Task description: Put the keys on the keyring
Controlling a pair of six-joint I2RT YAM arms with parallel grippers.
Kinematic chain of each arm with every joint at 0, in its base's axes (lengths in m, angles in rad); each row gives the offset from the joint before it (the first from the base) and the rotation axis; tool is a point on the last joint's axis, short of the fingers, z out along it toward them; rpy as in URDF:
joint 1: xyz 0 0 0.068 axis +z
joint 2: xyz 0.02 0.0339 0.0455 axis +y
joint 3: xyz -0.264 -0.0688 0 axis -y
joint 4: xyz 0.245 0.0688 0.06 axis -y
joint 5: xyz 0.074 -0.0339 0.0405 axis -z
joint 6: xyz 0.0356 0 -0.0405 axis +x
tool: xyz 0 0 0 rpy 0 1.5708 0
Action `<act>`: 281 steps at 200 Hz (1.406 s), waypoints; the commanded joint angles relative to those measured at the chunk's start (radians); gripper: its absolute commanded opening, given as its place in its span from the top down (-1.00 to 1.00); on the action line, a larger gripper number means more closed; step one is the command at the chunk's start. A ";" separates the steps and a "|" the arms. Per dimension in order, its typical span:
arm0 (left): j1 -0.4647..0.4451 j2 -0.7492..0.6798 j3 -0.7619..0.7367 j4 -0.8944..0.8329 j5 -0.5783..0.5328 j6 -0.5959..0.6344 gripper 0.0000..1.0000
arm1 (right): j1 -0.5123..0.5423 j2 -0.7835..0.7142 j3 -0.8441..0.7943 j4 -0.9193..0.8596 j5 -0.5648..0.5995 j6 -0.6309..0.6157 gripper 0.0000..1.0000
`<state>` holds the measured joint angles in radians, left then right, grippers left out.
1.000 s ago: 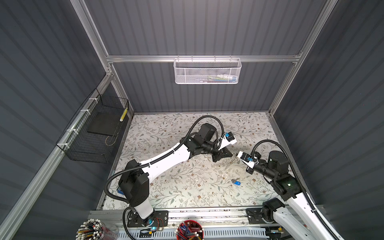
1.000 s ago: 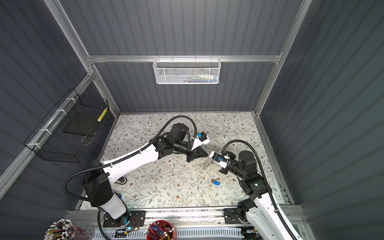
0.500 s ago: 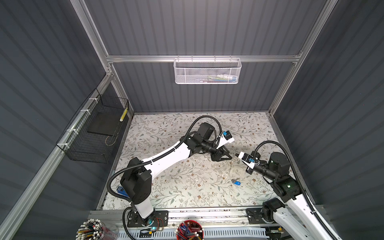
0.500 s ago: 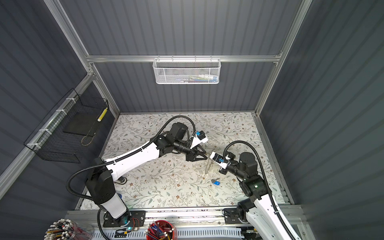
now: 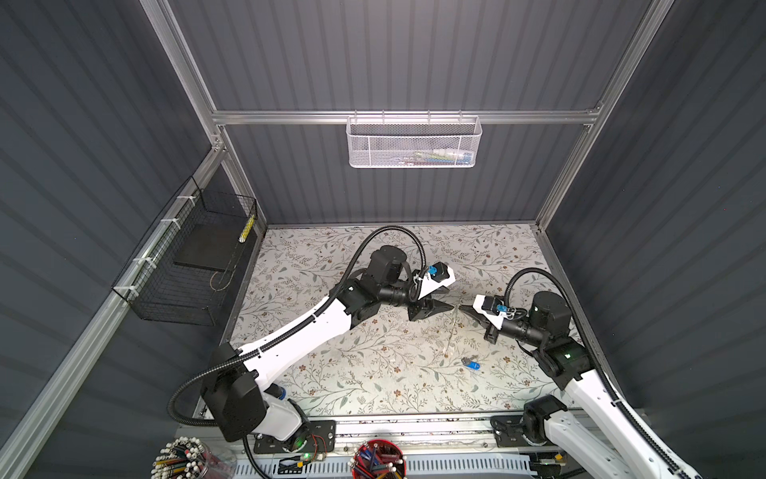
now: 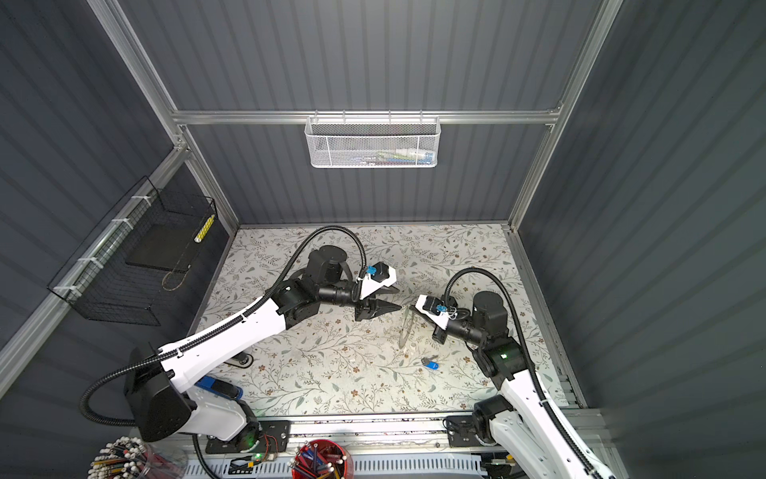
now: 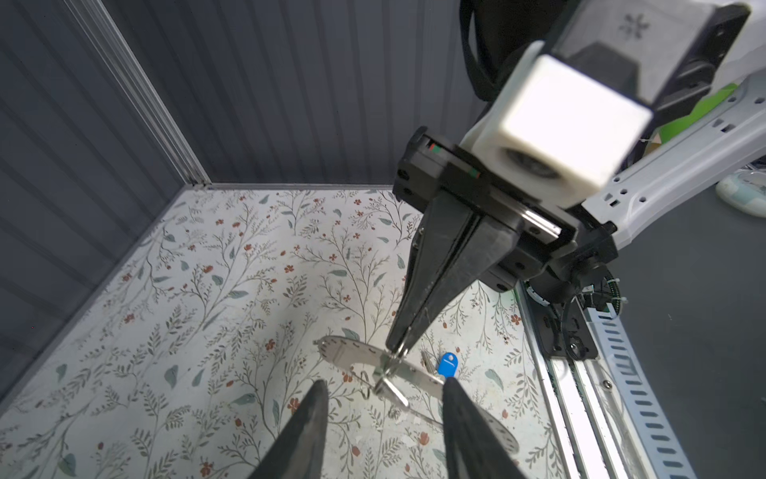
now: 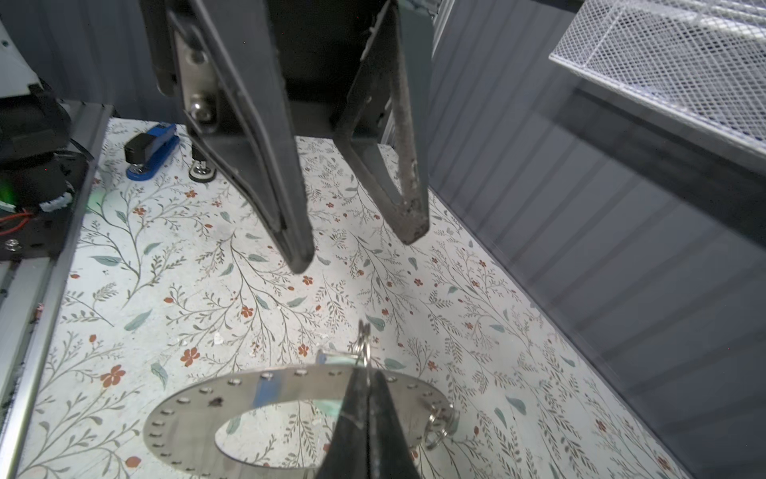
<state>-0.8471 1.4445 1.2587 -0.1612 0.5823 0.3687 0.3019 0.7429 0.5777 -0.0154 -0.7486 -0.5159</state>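
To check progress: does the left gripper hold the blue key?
No, the left gripper stands open and empty in the right wrist view, and the blue key lies on the table.

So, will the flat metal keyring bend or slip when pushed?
Probably stiff: the keyring looks flat though the right gripper pinches only one edge. Its shiny band may pivot between the jaws. The small split rings on it would likely swing.
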 commanded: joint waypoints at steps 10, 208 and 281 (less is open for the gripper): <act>0.008 -0.052 -0.031 0.016 -0.007 0.074 0.19 | -0.006 0.048 0.059 0.107 -0.175 0.086 1.00; 0.006 -0.083 -0.108 0.106 0.017 0.074 0.65 | -0.007 0.141 0.088 0.215 -0.342 0.192 1.00; 0.005 -0.045 -0.046 0.044 0.042 0.079 1.00 | -0.007 0.117 0.111 0.109 -0.180 0.072 0.45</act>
<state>-0.8433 1.3766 1.1530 -0.0719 0.6209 0.4442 0.2928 0.8894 0.6395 0.1692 -1.0359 -0.3447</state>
